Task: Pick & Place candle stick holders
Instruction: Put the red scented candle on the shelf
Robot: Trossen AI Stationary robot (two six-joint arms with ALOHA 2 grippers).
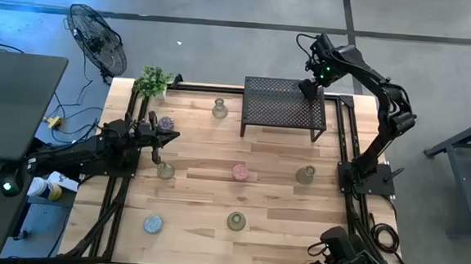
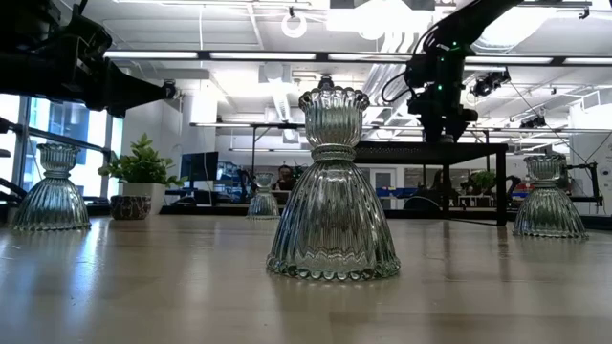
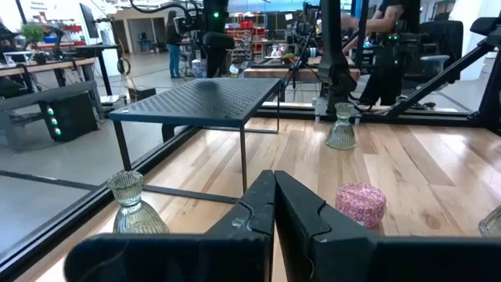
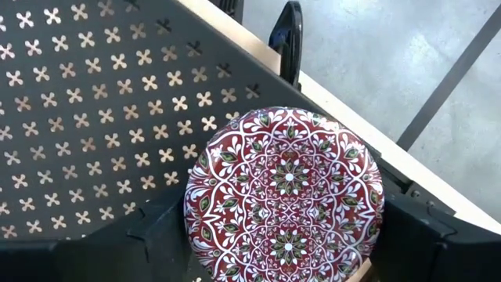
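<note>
Clenched around a round red-patterned holder [image 4: 284, 193], the right gripper [image 1: 308, 87] hovers over the black mesh rack [image 1: 284, 107] at the bench's far right corner; only the right wrist view shows that grasp. Left gripper [image 1: 158, 137], fingers pressed together, waits near the left edge beside a clear holder [image 1: 165, 170].

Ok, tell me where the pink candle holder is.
In the high view, the pink candle holder sits mid-table, in front of the black mesh rack, between two clear glass holders.
</note>
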